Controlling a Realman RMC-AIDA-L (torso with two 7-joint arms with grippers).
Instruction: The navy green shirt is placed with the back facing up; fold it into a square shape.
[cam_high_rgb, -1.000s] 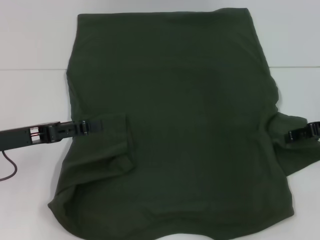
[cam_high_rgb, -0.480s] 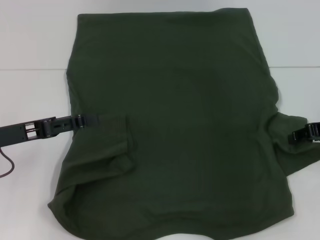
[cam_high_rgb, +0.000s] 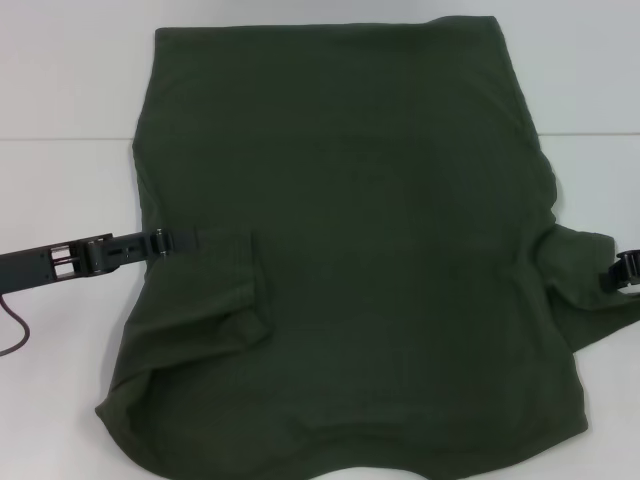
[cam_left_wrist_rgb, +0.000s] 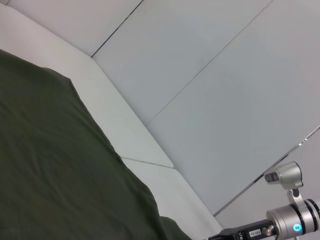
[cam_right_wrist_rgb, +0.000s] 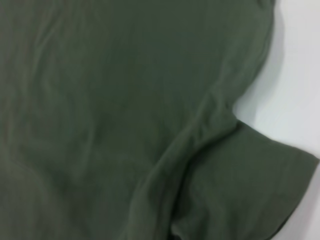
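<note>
The navy green shirt (cam_high_rgb: 380, 250) lies spread flat on the white table (cam_high_rgb: 60, 200), plain side up. Its left sleeve (cam_high_rgb: 225, 285) is folded inward onto the body. Its right sleeve (cam_high_rgb: 590, 300) still sticks out sideways. My left gripper (cam_high_rgb: 180, 241) is at the shirt's left edge, at the top of the folded sleeve. My right gripper (cam_high_rgb: 622, 271) is at the frame's right edge, at the tip of the right sleeve. The left wrist view shows the shirt (cam_left_wrist_rgb: 50, 165). The right wrist view shows the shirt (cam_right_wrist_rgb: 110, 100) and the right sleeve (cam_right_wrist_rgb: 245, 185).
A dark cable (cam_high_rgb: 15, 335) hangs below the left arm at the table's left edge. A seam (cam_high_rgb: 60, 138) crosses the table behind the arms. The right arm's wrist (cam_left_wrist_rgb: 292, 222) shows far off in the left wrist view. White table surrounds the shirt.
My left gripper has stayed at the top of the folded sleeve. My right gripper has started closing at the tip of the right sleeve. The shirt stays still.
</note>
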